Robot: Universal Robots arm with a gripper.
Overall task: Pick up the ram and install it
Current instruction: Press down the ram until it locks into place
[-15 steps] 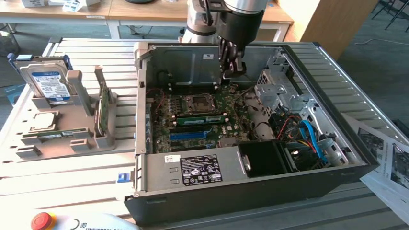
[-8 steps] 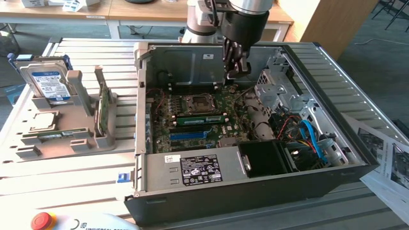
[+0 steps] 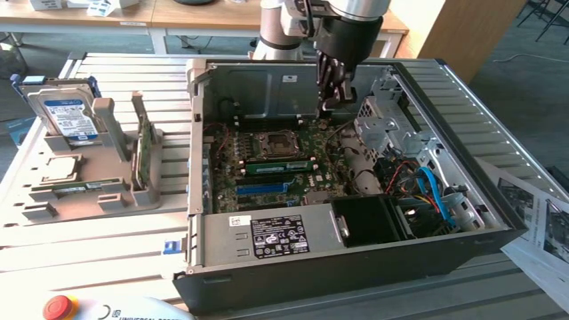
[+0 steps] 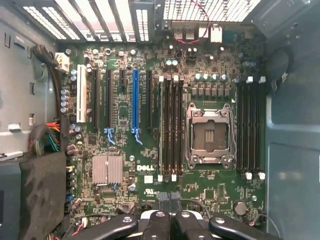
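Green board, long and thin: the ram point(image 3: 278, 167) appears to stand on edge in a motherboard slot inside the open computer case point(image 3: 197, 133), just beside the empty CPU socket point(image 3: 276, 143), on its 6 o'clock side in the exterior view. Its long axis runs from 9 to 3 o'clock across that view, parallel to the blue slot point(image 3: 262, 189) nearer the power supply point(image 3: 266, 237).

The fingers point(image 3: 334, 73) hang above the case, pressed together and pinching nothing. From them the ram lies at about 7 o'clock, lower down and well apart. The wrist view shows the same closed fingers point(image 4: 160, 222) over the board, near one end of the dark memory slots.

Room is limited. The metal drive cage point(image 3: 382, 127) stands close at 4 o'clock of the fingers, the case's back wall lies behind them, and cables crowd the 5 o'clock corner. Straight above the ram the space looks free.

Outside the case, at 9 o'clock on the slatted tabletop point(image 3: 116, 80), a grey tray point(image 3: 53, 200) holds a blue-labelled hard drive point(image 3: 69, 117).
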